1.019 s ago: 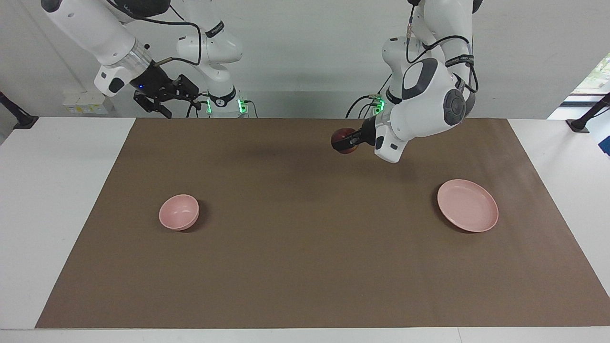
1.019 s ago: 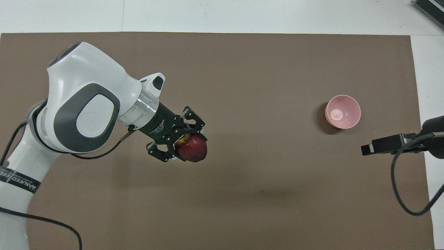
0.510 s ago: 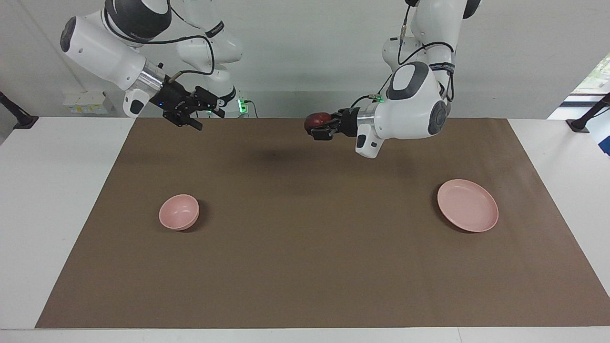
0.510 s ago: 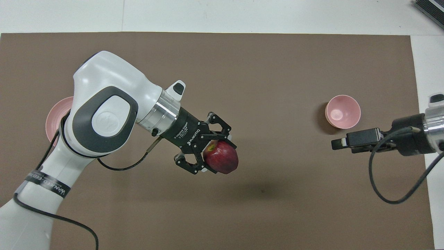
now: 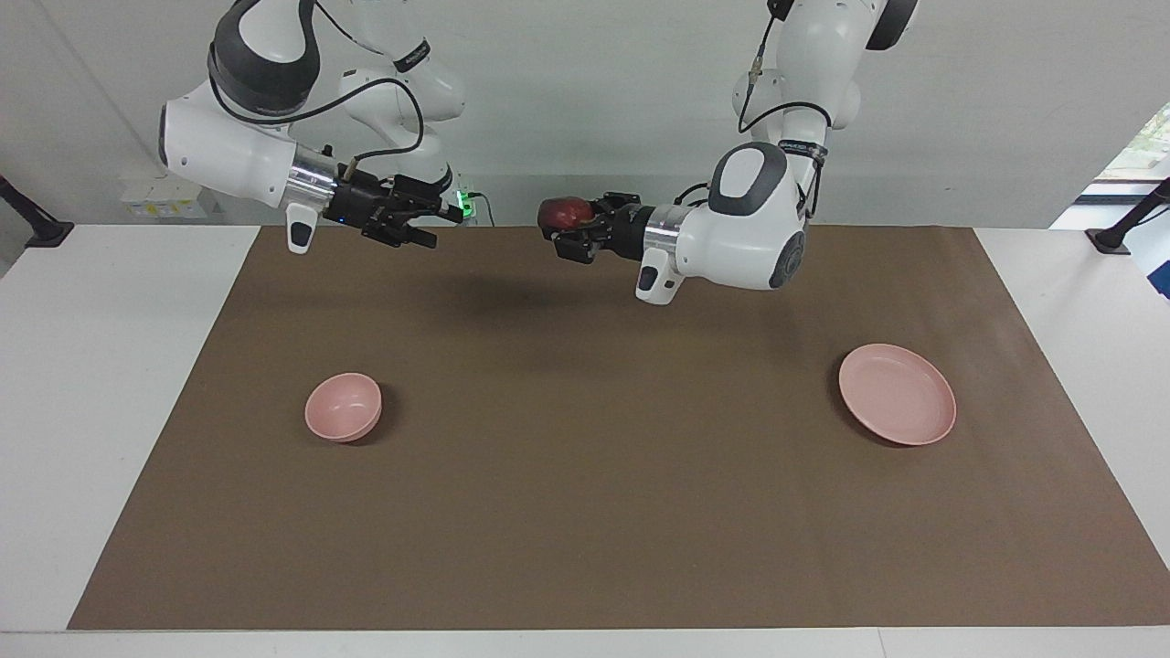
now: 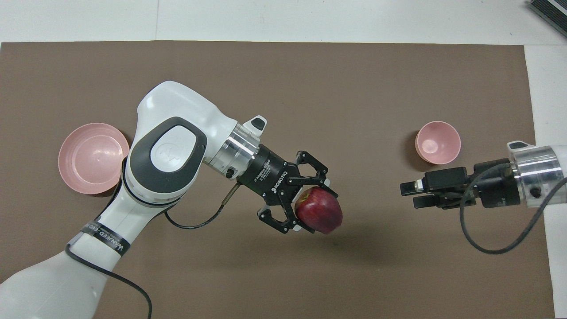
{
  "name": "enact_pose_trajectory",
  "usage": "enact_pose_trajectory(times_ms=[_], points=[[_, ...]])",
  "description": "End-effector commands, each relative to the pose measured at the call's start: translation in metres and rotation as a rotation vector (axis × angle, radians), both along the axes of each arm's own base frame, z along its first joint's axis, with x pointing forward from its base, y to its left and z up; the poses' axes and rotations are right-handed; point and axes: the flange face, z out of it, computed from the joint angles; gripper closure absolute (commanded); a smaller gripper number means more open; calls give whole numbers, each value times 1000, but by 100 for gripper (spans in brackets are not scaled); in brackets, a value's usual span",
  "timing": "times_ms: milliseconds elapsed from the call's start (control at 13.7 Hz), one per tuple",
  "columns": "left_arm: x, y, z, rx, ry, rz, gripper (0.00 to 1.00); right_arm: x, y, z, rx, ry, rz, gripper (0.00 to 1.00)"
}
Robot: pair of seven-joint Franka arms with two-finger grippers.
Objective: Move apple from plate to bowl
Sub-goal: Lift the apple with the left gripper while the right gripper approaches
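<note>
Left claw (image 5: 559, 239) clamped, raised; right claw (image 5: 430, 228) spread, raised.

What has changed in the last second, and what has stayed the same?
The left gripper, still shut on the apple, carried it up and toward the right arm's end. The right gripper, open, swung in toward the apple. Nothing was taken or released. The bowl and plate did not move.

The left gripper (image 5: 559, 230) is up in the air over the brown mat (image 5: 585, 512), its fingers clamped on the dark red apple (image 5: 567, 213). At nine o'clock from it the right gripper (image 5: 428, 228) hangs in the air too, fingers spread and holding nothing, pointing toward the apple. Down on the mat sit the pink bowl (image 5: 344, 407), at seven o'clock from the apple, and the bare pink plate (image 5: 897, 394), at four o'clock, well apart.
</note>
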Motion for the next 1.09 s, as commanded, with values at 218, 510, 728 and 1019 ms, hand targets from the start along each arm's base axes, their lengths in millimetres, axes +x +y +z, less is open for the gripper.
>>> enact_pose_trajectory(times_ms=[218,510,728,1019], points=[[9,-17,-3,-104,115,113,100,-23,-2,2,135,121,-94,0],[-4,-41,-8,-154,170,100,100,-24,2,7,195,142,-94,0],[-17,-69,-20,-145,189,107,100,-25,8,7,196,145,-82,0],[-15,-98,-43,-158,237,105,100,-32,13,8,201,157,-62,0]])
